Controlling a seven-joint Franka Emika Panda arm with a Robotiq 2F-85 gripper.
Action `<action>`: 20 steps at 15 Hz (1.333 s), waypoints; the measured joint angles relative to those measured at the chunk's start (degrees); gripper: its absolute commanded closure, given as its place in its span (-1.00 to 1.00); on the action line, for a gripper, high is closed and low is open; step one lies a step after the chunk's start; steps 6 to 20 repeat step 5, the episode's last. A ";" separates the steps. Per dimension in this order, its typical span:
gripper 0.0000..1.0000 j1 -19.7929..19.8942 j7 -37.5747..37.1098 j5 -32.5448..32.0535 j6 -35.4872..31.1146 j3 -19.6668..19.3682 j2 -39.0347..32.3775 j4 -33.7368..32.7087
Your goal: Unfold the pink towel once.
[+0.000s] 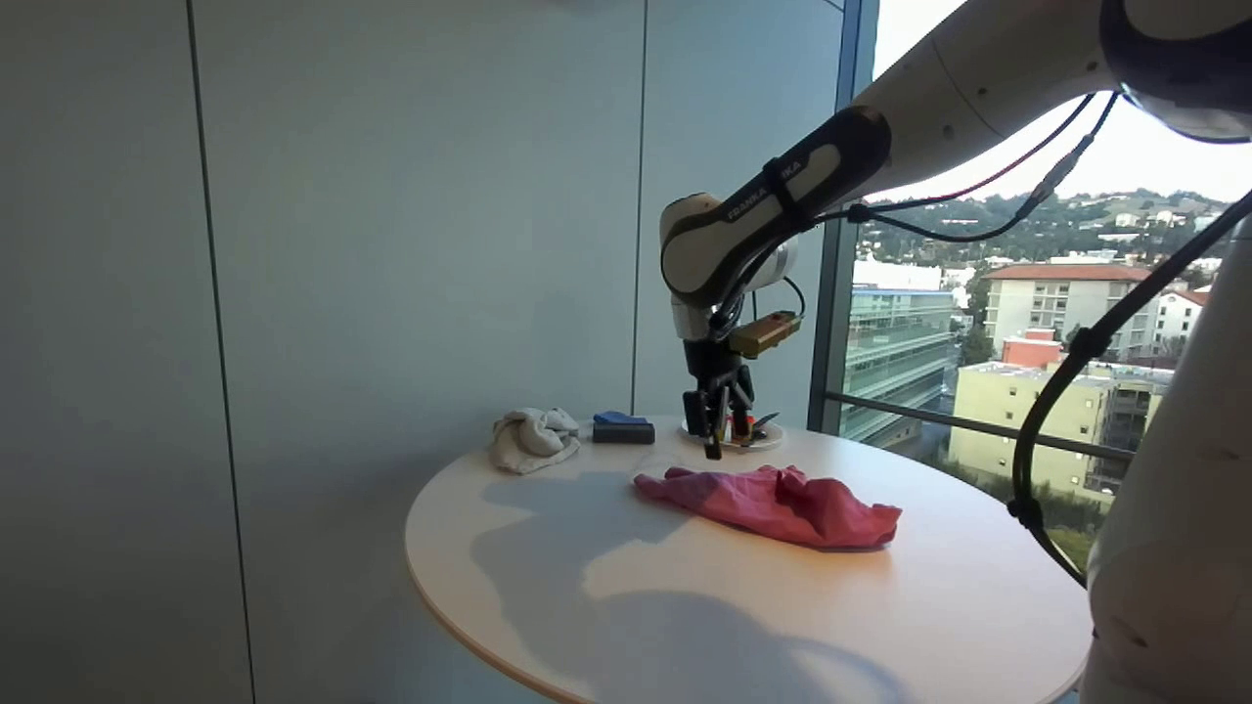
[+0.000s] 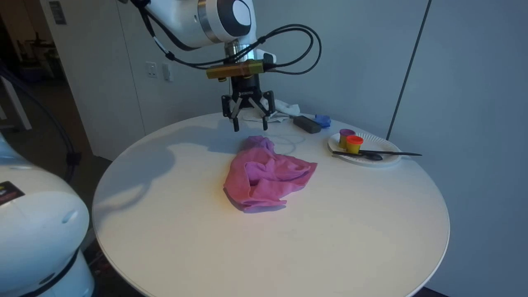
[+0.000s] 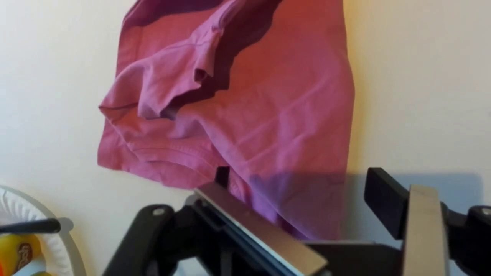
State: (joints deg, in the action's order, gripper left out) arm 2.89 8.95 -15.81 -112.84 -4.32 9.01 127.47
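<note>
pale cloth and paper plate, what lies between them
A dark rectangular block and a crumpled blue item lie between the pale cloth and the paper plate, in both exterior views.

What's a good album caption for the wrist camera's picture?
Open gripper hovering near one end of a rumpled pink towel, a white plate cropped at lower left.

"FRANKA" and "IKA" stand on the robot arm (image 1: 919, 112).

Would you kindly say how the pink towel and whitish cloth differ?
The pink towel lies flatter and more spread out; the whitish cloth is bunched in a heap. The pink towel is nearer the middle of the table, the whitish cloth nearer its edge. Both look wrinkled.
</note>
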 measured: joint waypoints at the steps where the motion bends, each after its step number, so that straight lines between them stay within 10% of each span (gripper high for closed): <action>1: -1.00 0.00 -1.96 -0.30 3.06 0.27 -0.88 -1.04; 20: -1.00 -0.03 -2.57 0.19 5.69 0.49 -2.27 -2.27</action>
